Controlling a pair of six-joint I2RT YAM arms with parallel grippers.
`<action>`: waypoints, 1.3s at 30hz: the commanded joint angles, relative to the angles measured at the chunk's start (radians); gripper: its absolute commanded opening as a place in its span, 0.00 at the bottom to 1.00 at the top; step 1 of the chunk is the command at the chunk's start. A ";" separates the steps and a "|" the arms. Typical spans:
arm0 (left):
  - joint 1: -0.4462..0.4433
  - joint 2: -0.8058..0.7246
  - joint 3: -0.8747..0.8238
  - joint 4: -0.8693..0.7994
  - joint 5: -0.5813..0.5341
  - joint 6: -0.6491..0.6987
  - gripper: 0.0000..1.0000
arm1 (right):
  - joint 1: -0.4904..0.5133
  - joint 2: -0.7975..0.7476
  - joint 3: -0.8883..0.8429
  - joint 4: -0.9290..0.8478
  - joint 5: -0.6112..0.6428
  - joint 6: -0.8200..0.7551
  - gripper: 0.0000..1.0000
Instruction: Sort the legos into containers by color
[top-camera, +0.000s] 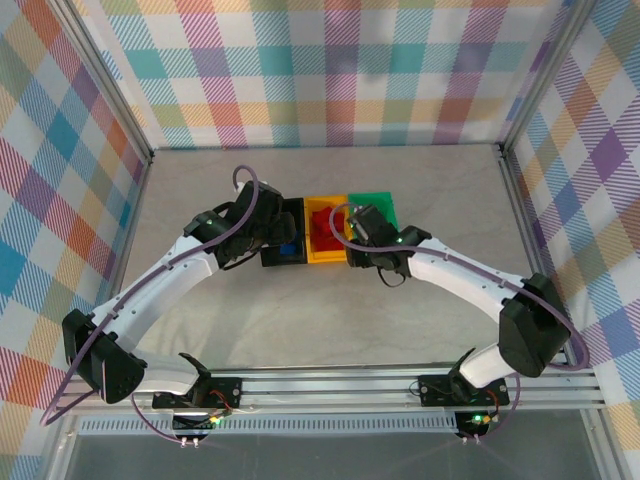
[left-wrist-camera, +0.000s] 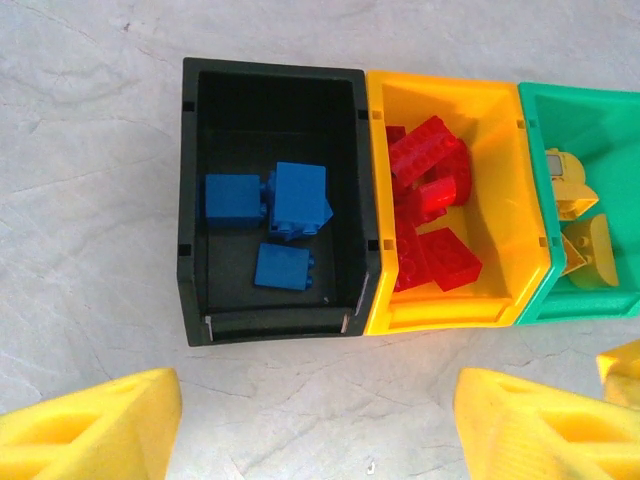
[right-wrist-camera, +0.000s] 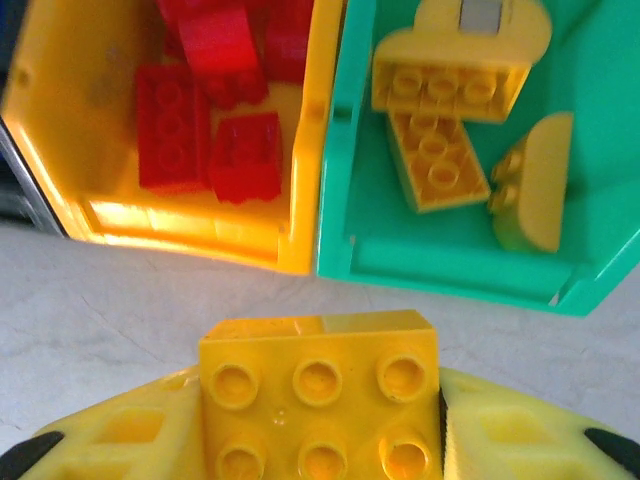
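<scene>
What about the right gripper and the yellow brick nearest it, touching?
Touching. The right wrist view shows the yellow brick wedged between the fingers of the right gripper, without a gap.

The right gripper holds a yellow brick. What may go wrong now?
1. The yellow studded plastic brick, clamped in the right gripper, sits before the seam between the green plastic bin and the yellow-orange plastic bin of red bricks; it might land wrong.
2. The left gripper hovers nearby; arms might collide.
</scene>
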 joint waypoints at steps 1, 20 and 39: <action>0.010 -0.030 -0.008 -0.020 0.004 -0.011 0.72 | -0.052 -0.003 0.075 -0.031 -0.014 -0.077 0.45; 0.010 -0.006 0.013 -0.035 -0.006 0.017 0.73 | -0.299 0.308 0.317 0.012 -0.177 -0.181 0.47; 0.010 -0.010 0.028 -0.051 -0.041 0.024 0.75 | -0.341 0.409 0.449 -0.009 -0.170 -0.197 0.69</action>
